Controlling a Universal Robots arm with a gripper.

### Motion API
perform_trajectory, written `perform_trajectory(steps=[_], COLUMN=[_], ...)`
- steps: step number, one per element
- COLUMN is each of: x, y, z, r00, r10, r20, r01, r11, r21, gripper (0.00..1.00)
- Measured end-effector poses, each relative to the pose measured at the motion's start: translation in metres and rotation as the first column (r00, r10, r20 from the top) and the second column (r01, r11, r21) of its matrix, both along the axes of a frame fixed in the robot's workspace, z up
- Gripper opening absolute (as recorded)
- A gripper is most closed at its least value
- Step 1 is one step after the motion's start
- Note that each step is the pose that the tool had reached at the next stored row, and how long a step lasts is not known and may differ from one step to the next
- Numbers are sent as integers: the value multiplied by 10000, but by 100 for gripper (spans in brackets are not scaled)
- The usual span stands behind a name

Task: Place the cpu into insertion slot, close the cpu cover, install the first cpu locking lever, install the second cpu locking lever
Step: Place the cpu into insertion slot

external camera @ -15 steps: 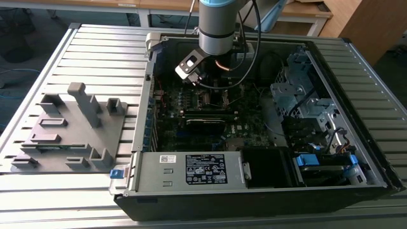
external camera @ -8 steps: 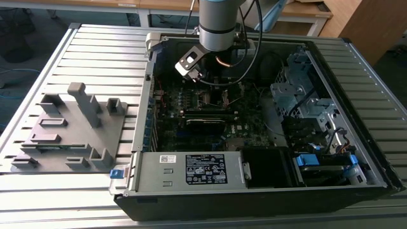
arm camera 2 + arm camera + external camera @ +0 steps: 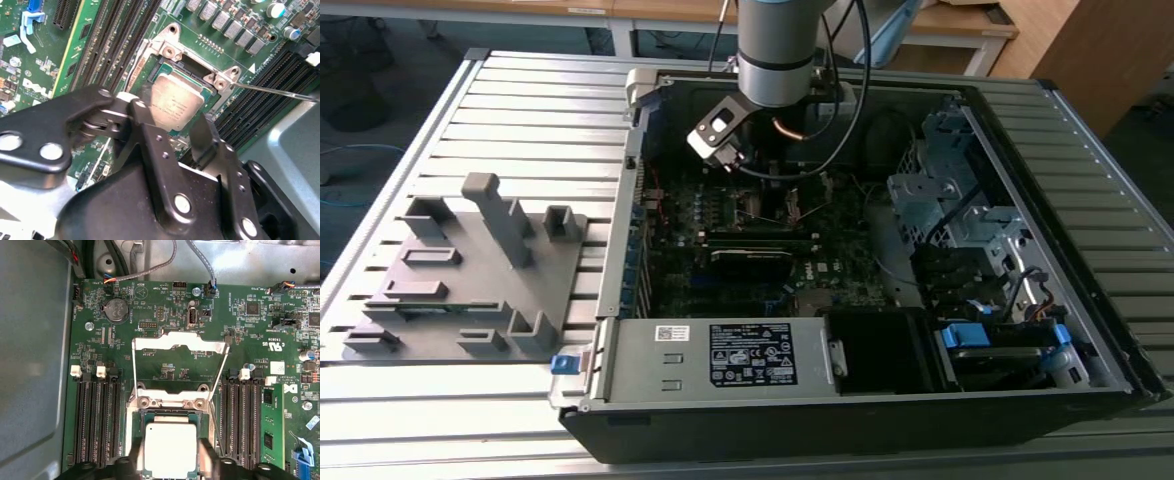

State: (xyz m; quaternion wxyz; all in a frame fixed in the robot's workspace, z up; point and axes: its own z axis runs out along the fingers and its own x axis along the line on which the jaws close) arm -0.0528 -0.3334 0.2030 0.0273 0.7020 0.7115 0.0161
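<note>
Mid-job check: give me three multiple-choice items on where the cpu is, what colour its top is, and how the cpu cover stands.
1. Where is the cpu?
A. on the grey fixture plate outside the case
B. on the power supply
C. at the insertion slot, by the claw

2. What colour is the cpu's top?
A. silver-grey
B. black
C. blue

3. How does the cpu cover stand?
A. shut over the cpu
B. swung open, clear of the slot
C. lying outside the case

Answers:
1 C: both wrist views show the chip at the slot, with the claw right at it.
2 A: its metal top shows pale silver-grey in both wrist views.
3 B: in the first wrist view the frame lies folded back and the chip is uncovered.
</note>
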Motion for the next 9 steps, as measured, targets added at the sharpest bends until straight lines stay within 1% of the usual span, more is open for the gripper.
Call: perform_trajectory(steps=[3,4,5,6,9], x=[0,0,0,0,0], y=[0,0,0,0,0], z=[2,2,3,4,5], r00=[10000,10000,10000,10000,10000], r10=[0,0,0,-1,0], r20=[0,0,0,0,0], r01=[0,0,0,1,0], r11=[10000,10000,10000,10000,10000], r21=[0,0,0,0,0], gripper=[41,41,36,36,18])
